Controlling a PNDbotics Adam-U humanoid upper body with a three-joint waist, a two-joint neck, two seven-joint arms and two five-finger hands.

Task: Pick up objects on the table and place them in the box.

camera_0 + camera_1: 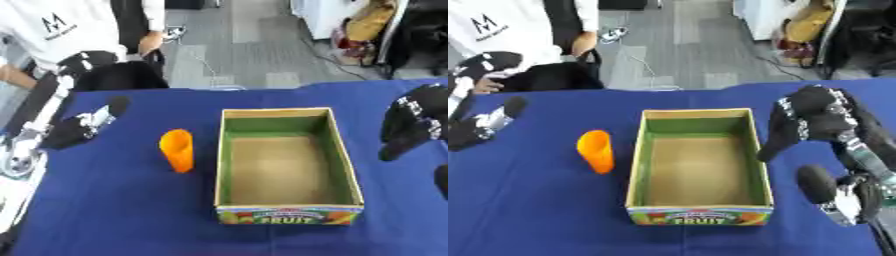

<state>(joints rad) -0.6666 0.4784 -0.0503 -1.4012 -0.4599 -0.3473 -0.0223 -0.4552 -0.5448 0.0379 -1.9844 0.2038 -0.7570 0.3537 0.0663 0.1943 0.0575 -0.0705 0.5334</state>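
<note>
Cardboard fruit box (pixel 289 212) sits mid-table on blue tablecloth (pixel 114 220), open top, nothing inside, printed "FRUIT" label on near wall. Orange cup (pixel 178 150) stands upright just left of box, apart from it. Right hand (pixel 798 125) hovers by box's right wall, fingers hanging relaxed, holding nothing. Left hand (pixel 83 127) at far left over the cloth, well apart from cup, fingers extended, empty.
</note>
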